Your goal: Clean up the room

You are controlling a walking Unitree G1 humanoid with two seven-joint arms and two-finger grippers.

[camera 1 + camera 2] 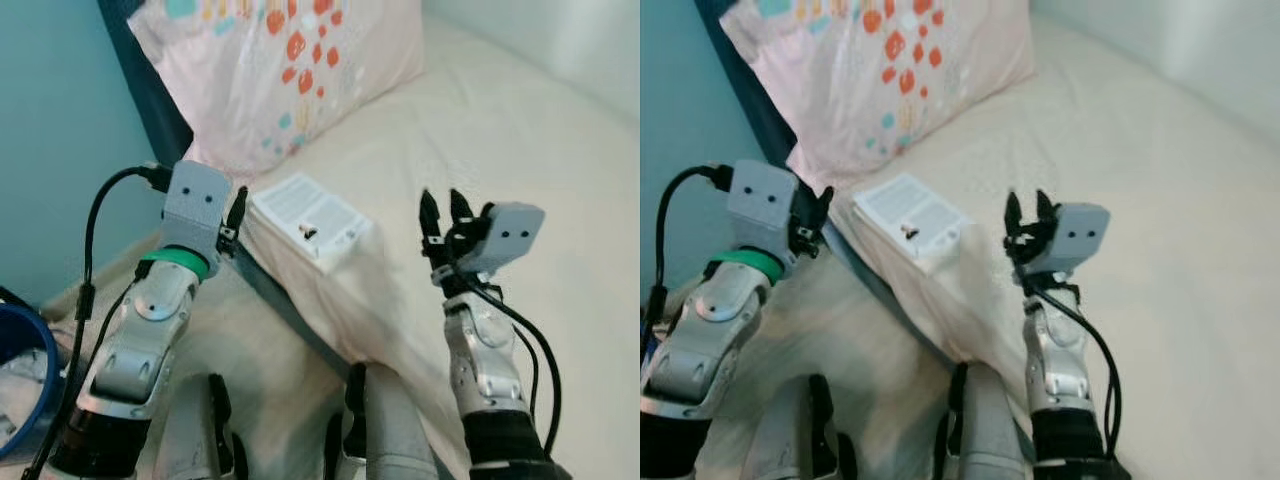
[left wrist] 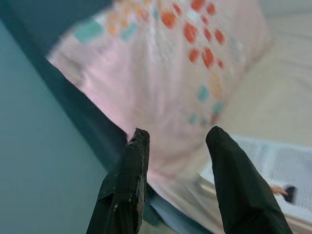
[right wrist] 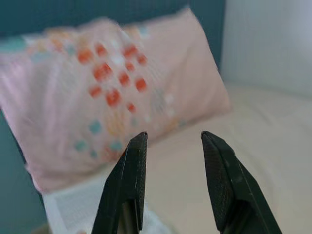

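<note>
From the head cameras: there's a white printed booklet (image 1: 308, 220) lying flat on the cream bed (image 1: 500, 150), right at the bed's near corner, just in front of the pink pillow (image 1: 280, 60). The booklet is a thin rectangle covered in small dark text with a tiny dark mark near its front edge. Its long axis runs diagonally, from the pillow side out toward the bed's corner. The pillow is soft and puffy with red, orange and teal blobs. The bed sheet looks smooth and drapes over the corner. A blue bucket (image 1: 25, 370) sits low beside the bed, by the teal wall (image 1: 50, 130).

The left gripper (image 1: 236, 215) hovers just beside the booklet on the wall side; the right gripper (image 1: 443, 222) hangs over the bed on the other side.

Left wrist view: fingers (image 2: 129, 180) spread apart, holding nothing, pillow beyond them and the booklet off by one finger.

Right wrist view: fingers (image 3: 222, 180) also parted and empty, pillow blurry behind, booklet corner near the fingers' base.
</note>
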